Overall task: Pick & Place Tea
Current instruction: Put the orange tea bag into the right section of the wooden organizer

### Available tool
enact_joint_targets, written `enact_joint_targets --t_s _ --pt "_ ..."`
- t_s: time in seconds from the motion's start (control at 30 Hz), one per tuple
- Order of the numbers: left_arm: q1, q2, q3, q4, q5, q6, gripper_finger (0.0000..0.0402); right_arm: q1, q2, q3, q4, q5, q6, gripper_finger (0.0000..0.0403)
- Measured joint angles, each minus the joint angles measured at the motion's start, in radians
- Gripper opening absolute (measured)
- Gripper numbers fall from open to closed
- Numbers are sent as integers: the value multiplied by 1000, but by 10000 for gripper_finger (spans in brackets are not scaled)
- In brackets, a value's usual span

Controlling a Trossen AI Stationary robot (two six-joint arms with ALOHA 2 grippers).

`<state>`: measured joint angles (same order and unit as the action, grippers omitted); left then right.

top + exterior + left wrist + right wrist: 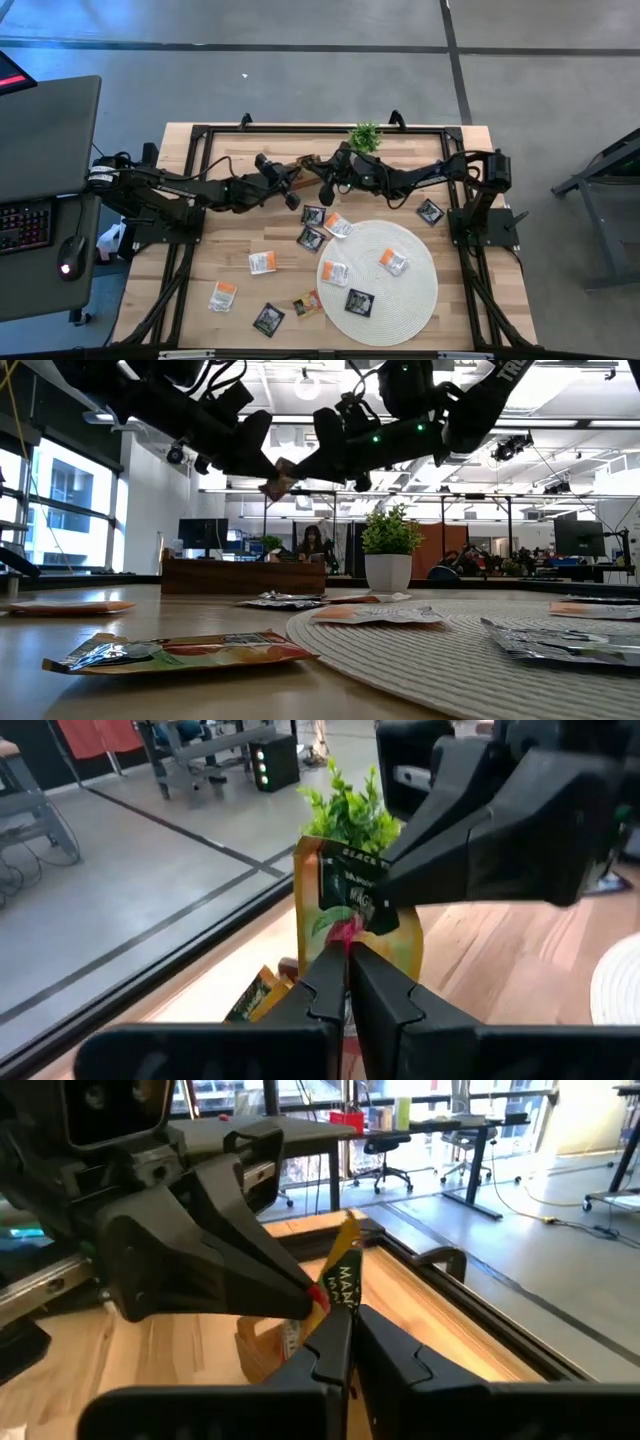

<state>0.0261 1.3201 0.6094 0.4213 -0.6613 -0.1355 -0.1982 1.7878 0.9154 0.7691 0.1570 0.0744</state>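
Both grippers meet high above the table's far middle, shut on one yellow-brown tea sachet with a dark label, also seen in the low view. My left gripper reaches in from the table's left. My right gripper reaches in from the right. Other sachets lie flat on the table, such as a white-and-orange one, a black one, and three on the round mat. My left gripper pinches the sachet's lower edge between its two fingers, coming level from the table's left. The sachet stands upright, lifted clear of the table. My right gripper pinches the opposite side of the same sachet between its fingers, coming level from the table's right; its fingers cross the sachet's label.
A long wooden compartment tray with sachets in it lies under the grippers near the far edge. A small potted plant stands just right of them. A dark frame rims the table.
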Motion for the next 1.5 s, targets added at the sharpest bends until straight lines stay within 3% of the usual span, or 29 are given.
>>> enact_joint_targets --t_s 0.23,0.53,0.63,0.77,1.03,1.27,1.5 --pt "0 0 0 -6 30 -31 22 -1 0 0 -128 39 -64 4" --pt "0 0 0 -39 79 -84 129 -17 0 0 -159 99 -261 2" --pt "0 -21 0 -38 78 -79 150 -51 0 12 -239 44 -268 1" --pt "0 -66 0 -47 78 -69 156 -77 -2 124 -513 -62 -270 1" --pt "0 -140 0 -96 68 -20 156 -106 79 395 -912 -86 -341 1" --pt "0 -146 0 -127 68 -19 156 -117 212 481 -926 -88 -345 0" --pt "0 -146 0 -145 67 -7 156 -123 223 497 -921 -35 -381 2"
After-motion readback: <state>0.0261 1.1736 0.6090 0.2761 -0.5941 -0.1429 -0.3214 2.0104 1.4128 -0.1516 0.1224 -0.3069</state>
